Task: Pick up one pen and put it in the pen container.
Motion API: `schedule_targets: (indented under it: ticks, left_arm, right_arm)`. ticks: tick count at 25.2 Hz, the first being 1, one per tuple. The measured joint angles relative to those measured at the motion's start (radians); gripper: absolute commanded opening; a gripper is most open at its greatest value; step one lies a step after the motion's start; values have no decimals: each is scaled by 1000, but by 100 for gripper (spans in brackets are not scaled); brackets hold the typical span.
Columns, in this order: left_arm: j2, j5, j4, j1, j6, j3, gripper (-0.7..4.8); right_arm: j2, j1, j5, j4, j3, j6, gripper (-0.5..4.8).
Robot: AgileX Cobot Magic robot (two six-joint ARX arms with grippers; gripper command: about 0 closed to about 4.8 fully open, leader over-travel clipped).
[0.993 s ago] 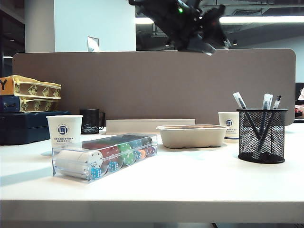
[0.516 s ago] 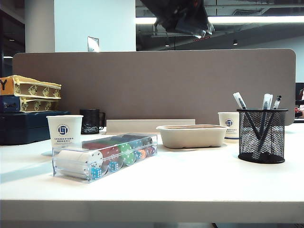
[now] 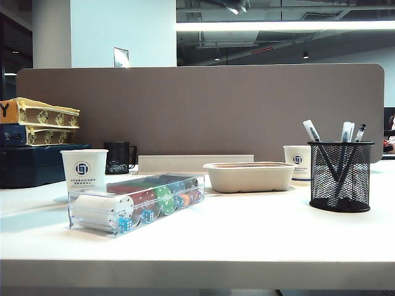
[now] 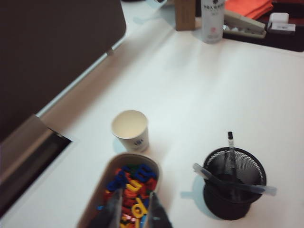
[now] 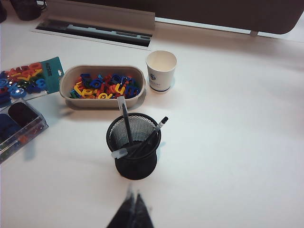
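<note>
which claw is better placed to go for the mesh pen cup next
Right, probably. The right claw hangs shut just short of the pen container, lined up with it; the left claw is over the letter tray, container off to one side.

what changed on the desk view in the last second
The dark arm at the top of the exterior view rose out of frame; the left claw, empty, now hangs over the letter tray. Pens, pen container, cups and chip box stayed put. Right claw is shut.
</note>
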Motion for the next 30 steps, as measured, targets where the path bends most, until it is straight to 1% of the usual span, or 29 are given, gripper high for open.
schedule_targets:
  ticks: [3,5,9,13,14,15,16,18,23,25,30]
  left_arm:
    - [-52,-6,-18,21,12,0,72]
    - [-72,-10,-19,35,13,1,47]
    - [-95,-20,-51,51,12,1,47]
    - [-110,-28,-127,57,13,0,47]
    - [-113,-34,-136,57,13,0,42]
    - [-117,-45,-145,59,13,0,21]
    - [-121,-51,-153,61,16,0,10]
    - [-141,-71,-174,72,29,0,-7]
    - [-178,-75,-176,103,32,0,-6]
    - [-207,-124,-196,114,32,1,-6]
    - [-232,-140,-224,118,33,0,-6]
  right_arm:
    - [1,0,-3,2,0,0,-6]
    - [1,0,-3,2,0,0,-6]
    - [1,9,-3,3,0,0,-6]
    - [21,21,-4,8,0,0,-6]
    - [21,21,-4,8,0,0,-6]
    - [25,22,-4,11,-1,0,-6]
    - [25,22,-4,15,-1,-1,-6]
    - [30,22,-4,52,0,0,-6]
    - [58,22,-4,64,0,-1,-6]
    - [75,22,-4,79,0,-8,-6]
    - [95,29,-3,113,-1,-21,-6]
